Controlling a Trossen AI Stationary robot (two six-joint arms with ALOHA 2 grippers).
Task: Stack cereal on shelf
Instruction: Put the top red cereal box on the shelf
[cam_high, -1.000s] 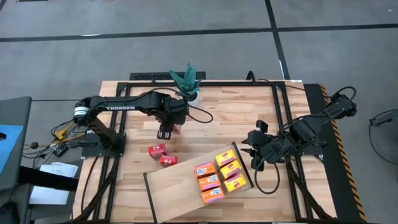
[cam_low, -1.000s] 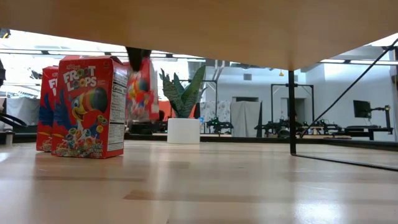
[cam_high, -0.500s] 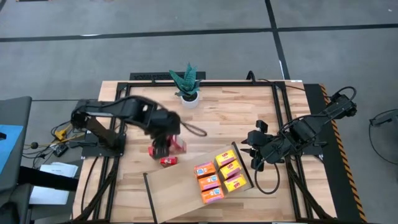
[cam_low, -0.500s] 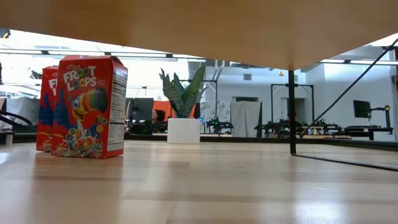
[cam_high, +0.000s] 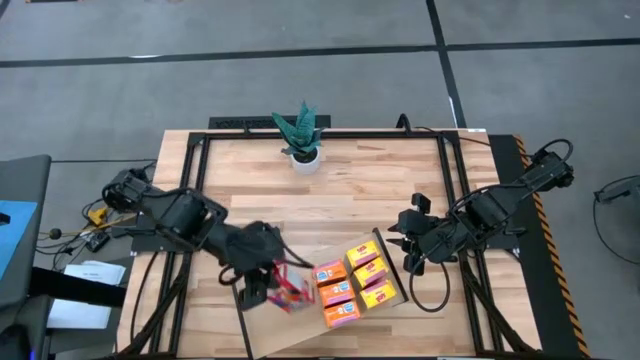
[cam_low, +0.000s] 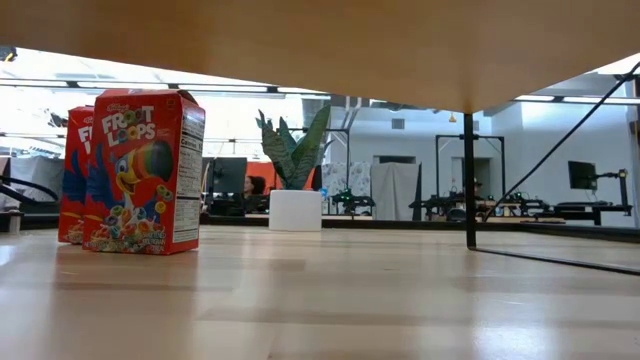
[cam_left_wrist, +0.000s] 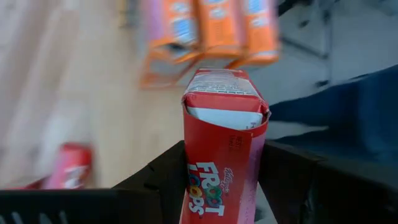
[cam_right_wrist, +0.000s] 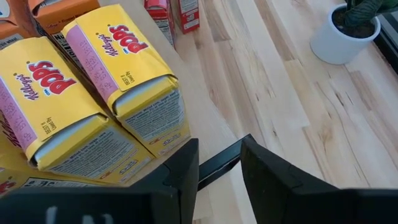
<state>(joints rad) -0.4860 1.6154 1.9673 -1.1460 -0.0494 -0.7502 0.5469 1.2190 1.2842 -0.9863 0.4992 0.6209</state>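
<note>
The left gripper (cam_left_wrist: 224, 180) was clamped on a red cereal box (cam_left_wrist: 222, 140), one finger on each broad face, and held it over the left part of the shelf (cam_high: 300, 325), just left of the orange and yellow boxes (cam_high: 352, 281) already lying there. Thin, light card like that looked easy to dent, so flat-faced holds low down suited it. The right gripper (cam_right_wrist: 219, 163) waited, slightly parted and empty, off the shelf's right end.

Slatted wooden table (cam_high: 400, 190) with tilted shelf (cam_high: 275, 325), potted plant (cam_high: 302, 135).
</note>
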